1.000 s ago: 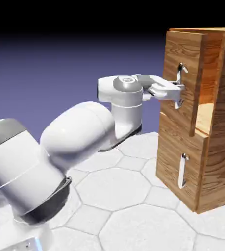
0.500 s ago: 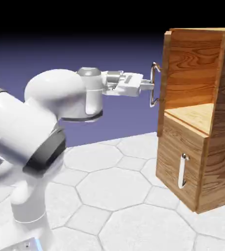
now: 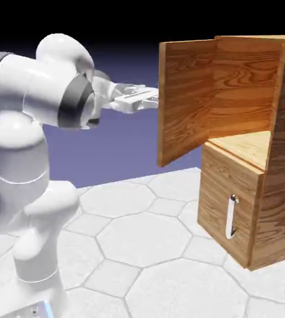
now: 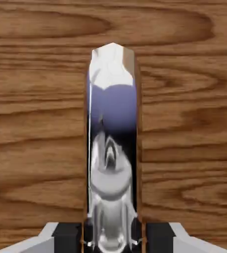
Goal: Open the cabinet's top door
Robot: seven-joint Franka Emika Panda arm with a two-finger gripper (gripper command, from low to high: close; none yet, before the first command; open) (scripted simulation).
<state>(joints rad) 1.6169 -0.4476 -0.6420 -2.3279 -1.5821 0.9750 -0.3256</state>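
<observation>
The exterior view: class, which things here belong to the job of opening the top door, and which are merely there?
Part of the job:
- gripper, closed on the handle
- handle
- top door, swung open
- cabinet

Merely there:
- lower door, shut
- lower handle
- pale tiled floor

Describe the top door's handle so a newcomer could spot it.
On the tall wooden cabinet, find the open top door. Its handle is the shiny upright bar between the gripper's fingertips; the lower handle has no gripper on it.
</observation>
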